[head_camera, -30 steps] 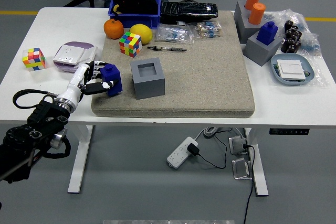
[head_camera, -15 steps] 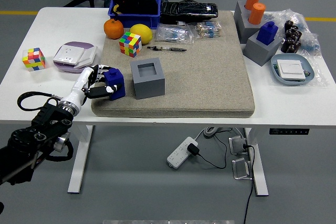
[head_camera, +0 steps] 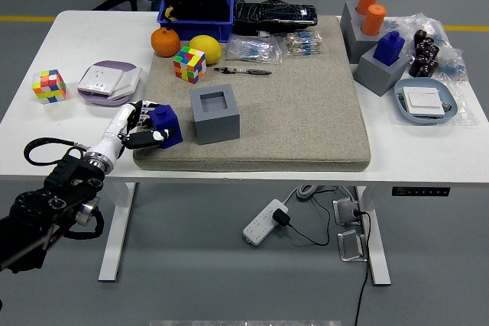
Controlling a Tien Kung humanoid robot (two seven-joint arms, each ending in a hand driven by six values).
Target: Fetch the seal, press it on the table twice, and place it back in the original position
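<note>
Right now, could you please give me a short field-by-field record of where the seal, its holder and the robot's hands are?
seal: blue seal, on the left part of the beige mat
holder: grey block with an empty square socket, right of the seal
left hand: left hand grasps the seal
right hand: not in view
spare: second blue seal seated in another grey block, far right
</note>
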